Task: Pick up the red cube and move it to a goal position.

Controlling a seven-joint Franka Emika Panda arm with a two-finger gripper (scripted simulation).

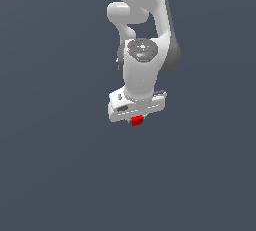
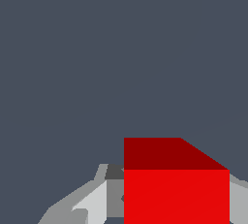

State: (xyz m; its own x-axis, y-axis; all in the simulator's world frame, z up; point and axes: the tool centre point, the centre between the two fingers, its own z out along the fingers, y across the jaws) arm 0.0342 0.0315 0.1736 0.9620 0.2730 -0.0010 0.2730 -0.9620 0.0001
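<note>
The red cube (image 1: pixel 137 120) shows just under the white gripper (image 1: pixel 136 119), partly hidden by the hand in the exterior view. In the wrist view the red cube (image 2: pixel 176 189) fills the space between the two grey fingers (image 2: pixel 99 203), which press against its sides. The gripper (image 2: pixel 175 211) is shut on the cube. The arm stands upright over it, with the hand pointing down. I cannot tell whether the cube rests on the dark surface or hangs above it. No goal marker shows in either view.
A plain dark grey-blue surface (image 1: pixel 60 175) fills both views around the arm. No other objects, containers or edges show.
</note>
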